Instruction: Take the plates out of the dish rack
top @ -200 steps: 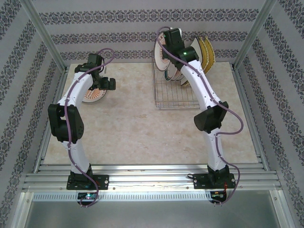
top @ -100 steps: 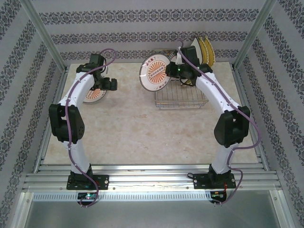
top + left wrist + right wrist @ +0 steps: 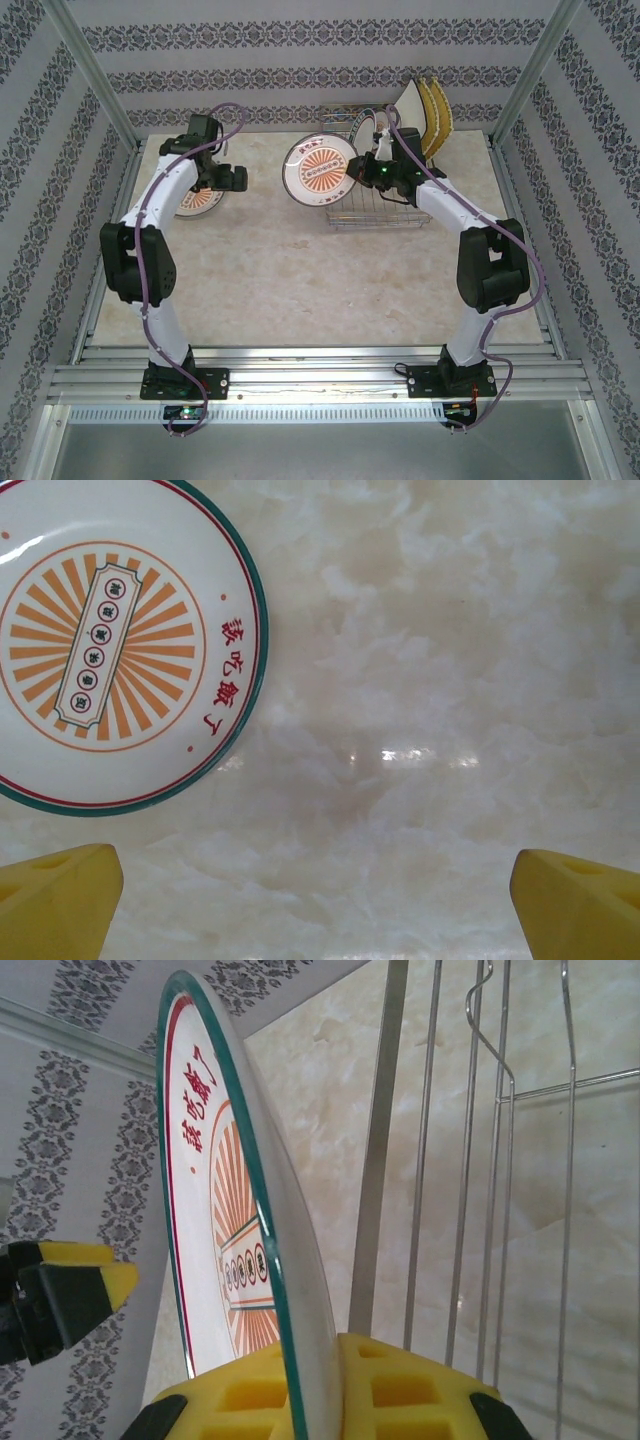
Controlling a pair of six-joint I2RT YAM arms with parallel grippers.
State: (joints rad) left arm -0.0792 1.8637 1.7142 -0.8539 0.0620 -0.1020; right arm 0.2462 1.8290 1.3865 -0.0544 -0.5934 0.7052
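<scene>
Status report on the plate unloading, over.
Right gripper shut on round sunburst plate, held left of dish rack. Left gripper open over table, second round plate beside it. White square plate, yellow plates in rack.

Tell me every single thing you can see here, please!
flat plate: one, white with orange rays and a green rim, lying on the table at the far left.
held plate: one, same pattern, in the air just left of the rack.
dish rack: one, silver wire, far right of the table.
square plate: one, plain white, standing in the rack.
yellow plates: two or more, standing at the rack's right end.
racked round plates: two seen, partly hidden.
table: one, pale marble.
walls: grey patterned paper.
left arm: white and black; left jaws open above the table beside the flat plate.
right arm: white and black; right jaws shut on the held plate's edge.
</scene>
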